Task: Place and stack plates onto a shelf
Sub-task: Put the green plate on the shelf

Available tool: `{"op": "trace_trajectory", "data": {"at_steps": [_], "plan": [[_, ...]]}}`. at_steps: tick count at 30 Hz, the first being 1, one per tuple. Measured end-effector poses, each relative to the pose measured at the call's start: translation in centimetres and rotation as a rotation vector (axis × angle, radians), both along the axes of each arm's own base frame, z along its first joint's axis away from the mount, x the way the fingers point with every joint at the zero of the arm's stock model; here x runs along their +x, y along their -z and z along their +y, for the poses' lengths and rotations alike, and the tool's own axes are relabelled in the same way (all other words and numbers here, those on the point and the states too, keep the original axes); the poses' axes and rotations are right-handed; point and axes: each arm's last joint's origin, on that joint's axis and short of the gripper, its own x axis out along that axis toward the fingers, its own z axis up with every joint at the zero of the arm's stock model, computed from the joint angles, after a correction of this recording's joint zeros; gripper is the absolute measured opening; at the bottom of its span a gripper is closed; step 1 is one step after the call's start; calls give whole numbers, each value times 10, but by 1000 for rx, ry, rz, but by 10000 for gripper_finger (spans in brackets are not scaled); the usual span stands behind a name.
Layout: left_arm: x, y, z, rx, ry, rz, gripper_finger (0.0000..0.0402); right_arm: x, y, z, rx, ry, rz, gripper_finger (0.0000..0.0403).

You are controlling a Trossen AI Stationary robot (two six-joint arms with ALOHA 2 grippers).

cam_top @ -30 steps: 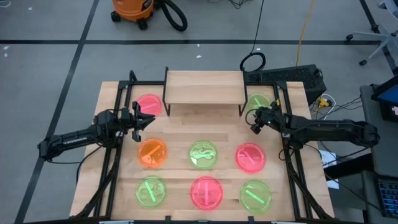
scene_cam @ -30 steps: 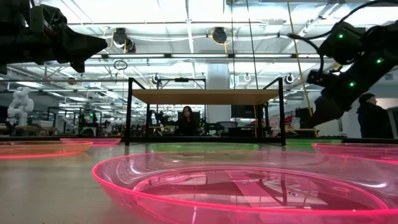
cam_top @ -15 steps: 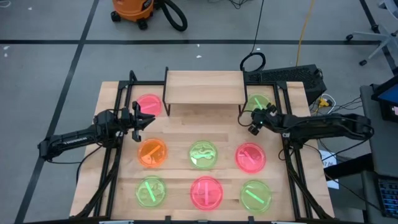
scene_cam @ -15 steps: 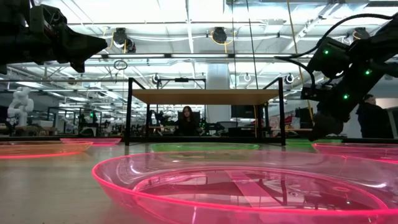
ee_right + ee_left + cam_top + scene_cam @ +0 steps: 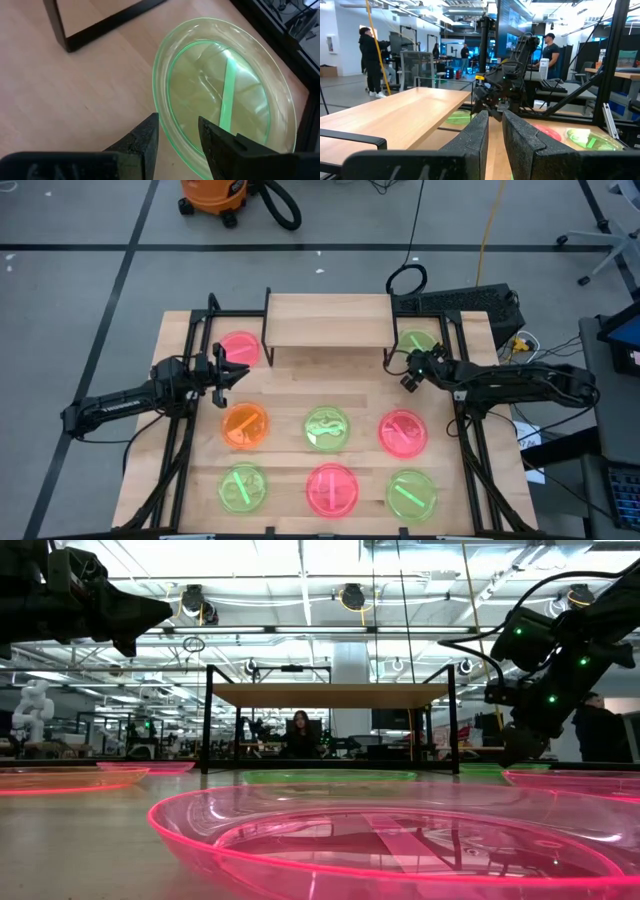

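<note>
- We find the shelf (image 5: pixel 328 318) at the far middle of the table (image 5: pixel 290 395): a light-wood board on thin black legs, its top bare of plates.
- Eight plates lie flat on the tabletop, none stacked.
- A pink plate (image 5: pixel 240 347) sits just beside the shelf's left end; a green plate (image 5: pixel 415 345) sits just beside its right end.
- The middle row holds an orange plate (image 5: pixel 245 425), a green middle plate (image 5: pixel 327 428) and a pink-red plate (image 5: pixel 403 432).
- The near row holds a green left plate (image 5: pixel 243 488), a pink near plate (image 5: pixel 332 490) and a green right plate (image 5: pixel 411 494).
- The right gripper (image 5: pixel 410 376) hangs at the near edge of the green plate by the shelf's right end. In the right wrist view its two dark fingers (image 5: pixel 142 137) stand apart with a narrow gap, poised over that plate's rim (image 5: pixel 165 127); we cannot tell whether they touch it, and nothing is pinched between them.
- The left gripper (image 5: pixel 238 372) waits above the table between the pink plate and the orange plate, clear of both. In the left wrist view its fingers (image 5: pixel 477 132) show a slim gap between them and hold nothing.
- In the low view the right gripper hangs low near the shelf's right legs, and the left gripper (image 5: pixel 150 615) is held high.
- Persons (image 5: pixel 370 62) stand in the room beyond the table; an orange vacuum (image 5: pixel 213 197) stands on the floor.
</note>
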Motion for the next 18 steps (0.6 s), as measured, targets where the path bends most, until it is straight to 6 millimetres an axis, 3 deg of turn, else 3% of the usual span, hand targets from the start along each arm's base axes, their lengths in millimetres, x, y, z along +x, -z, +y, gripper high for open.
{"op": "trace_trajectory", "data": {"at_steps": [5,12,18], "plan": [[0,0,0,0,0,0,62,0,0,-1,2,8,-3,98],[0,0,0,0,0,0,62,0,0,-1,5,6,-4,12],[0,0,0,0,0,0,62,0,0,0,23,-11,-15,1]]}}
